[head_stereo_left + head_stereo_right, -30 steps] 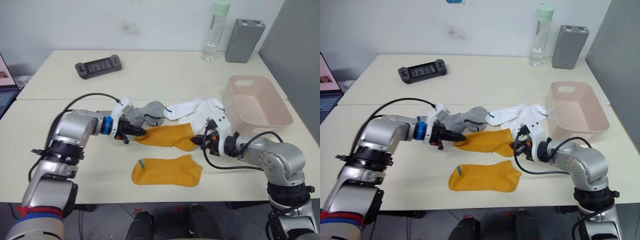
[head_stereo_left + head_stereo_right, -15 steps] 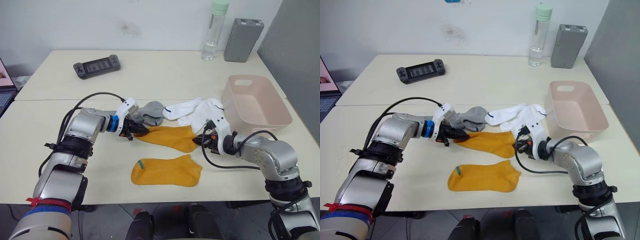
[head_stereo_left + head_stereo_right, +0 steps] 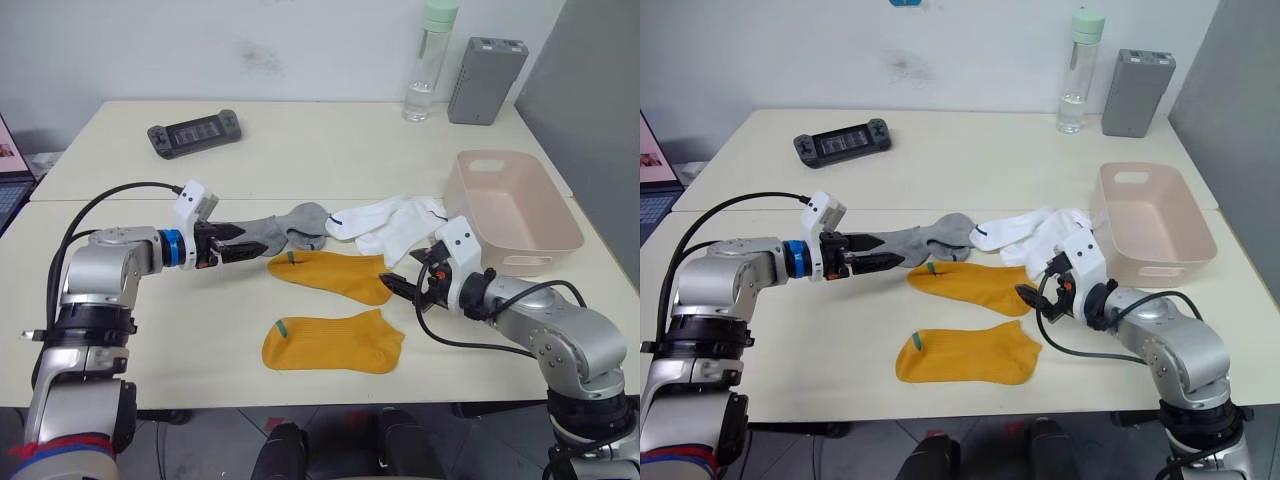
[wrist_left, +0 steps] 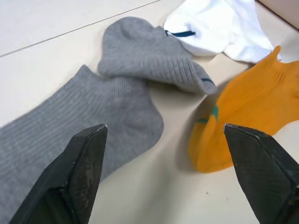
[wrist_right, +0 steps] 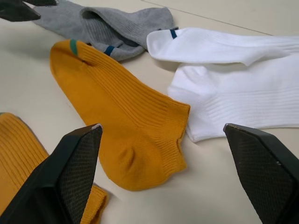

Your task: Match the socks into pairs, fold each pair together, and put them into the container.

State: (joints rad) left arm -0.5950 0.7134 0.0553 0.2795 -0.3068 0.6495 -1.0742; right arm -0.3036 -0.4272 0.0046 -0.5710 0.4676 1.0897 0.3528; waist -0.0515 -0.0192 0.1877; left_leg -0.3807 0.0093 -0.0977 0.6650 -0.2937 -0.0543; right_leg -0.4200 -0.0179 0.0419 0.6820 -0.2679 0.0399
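Two mustard-orange socks lie flat on the table, one (image 3: 335,273) further back and one (image 3: 335,343) near the front edge. Behind them are grey socks (image 3: 283,228) and white socks (image 3: 393,222), bunched side by side. My left gripper (image 3: 243,243) is open and empty, over the grey socks' left end and left of the rear orange sock. In the left wrist view its fingertips (image 4: 96,135) straddle grey sock (image 4: 126,112). My right gripper (image 3: 408,275) is open and empty at that orange sock's right end (image 5: 135,135). The pale pink container (image 3: 515,210) stands at the right.
At the back of the table are a black game controller (image 3: 195,131), a water bottle (image 3: 428,60) and a grey box (image 3: 487,66). A laptop edge (image 3: 6,195) shows at the far left. A seam (image 3: 120,198) divides the two tabletops.
Both grippers opened and let go of the rear orange sock, which now lies flat. The left gripper drew back to the left, the right one back to the right.
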